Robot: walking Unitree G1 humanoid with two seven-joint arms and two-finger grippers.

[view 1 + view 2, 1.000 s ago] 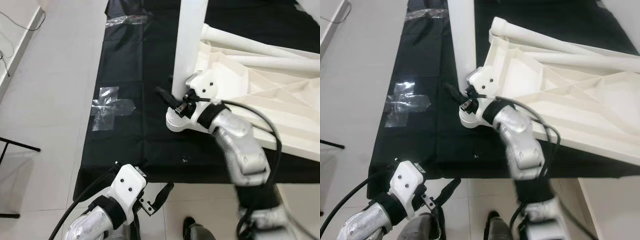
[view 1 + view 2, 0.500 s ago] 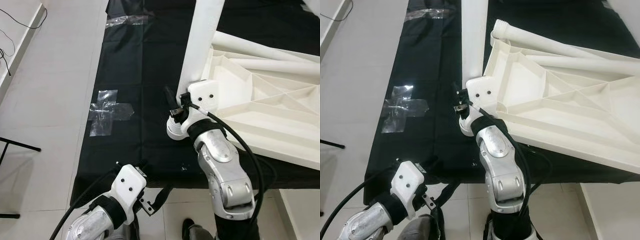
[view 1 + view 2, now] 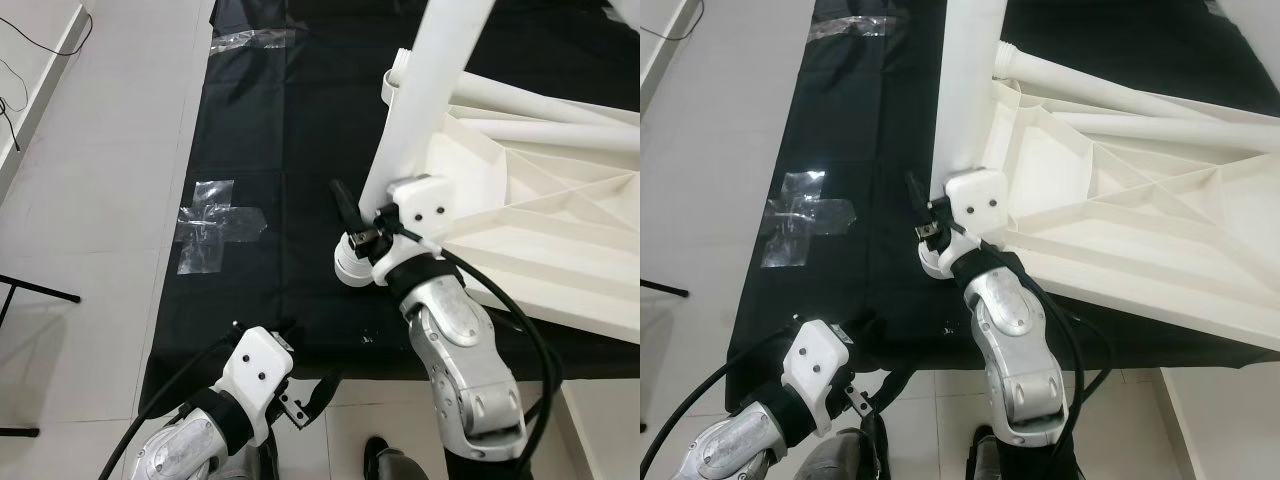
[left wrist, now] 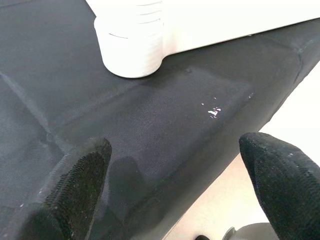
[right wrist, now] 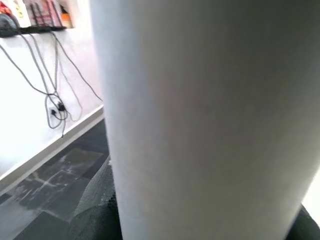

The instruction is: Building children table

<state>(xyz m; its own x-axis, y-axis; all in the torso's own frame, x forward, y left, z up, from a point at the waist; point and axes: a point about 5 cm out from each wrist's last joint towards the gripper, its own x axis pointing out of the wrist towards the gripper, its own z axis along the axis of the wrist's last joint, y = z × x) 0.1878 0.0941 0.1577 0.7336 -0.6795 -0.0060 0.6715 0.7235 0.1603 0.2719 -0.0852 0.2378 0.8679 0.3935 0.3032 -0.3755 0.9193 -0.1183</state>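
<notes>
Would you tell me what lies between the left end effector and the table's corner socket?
Only bare black mat; the left wrist view shows it between the left end effector and the corner socket.

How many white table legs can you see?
3. One round white plastic leg stands upright at the near corner of the upside-down white tabletop, at the right gripper. Two more lie on the tabletop. Others may be hidden.

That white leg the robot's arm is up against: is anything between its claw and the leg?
No, nothing visible. The right gripper is right at the base of the upright white table leg, by the corner socket of the upturned tabletop. One black finger sticks out beside the leg.
</notes>
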